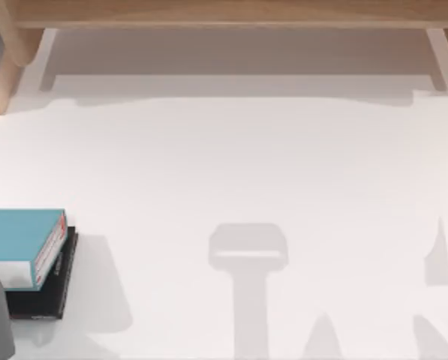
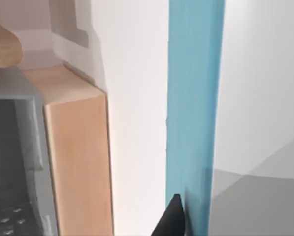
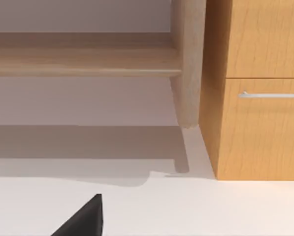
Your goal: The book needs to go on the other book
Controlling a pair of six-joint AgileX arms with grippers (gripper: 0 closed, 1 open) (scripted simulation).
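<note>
I see the teal book [image 1: 17, 236] cut off at the table's [image 1: 246, 165] left edge, hiding most of the black book [image 1: 55, 289], its lettering unreadable; I cannot tell either end effector's state

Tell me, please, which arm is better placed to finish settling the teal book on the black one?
Left, probably. The teal book is still above the black book at the table's left edge, and the left wrist view has a left fingertip against its cover. The right fingertip faces the wooden cabinet, far away.
</note>
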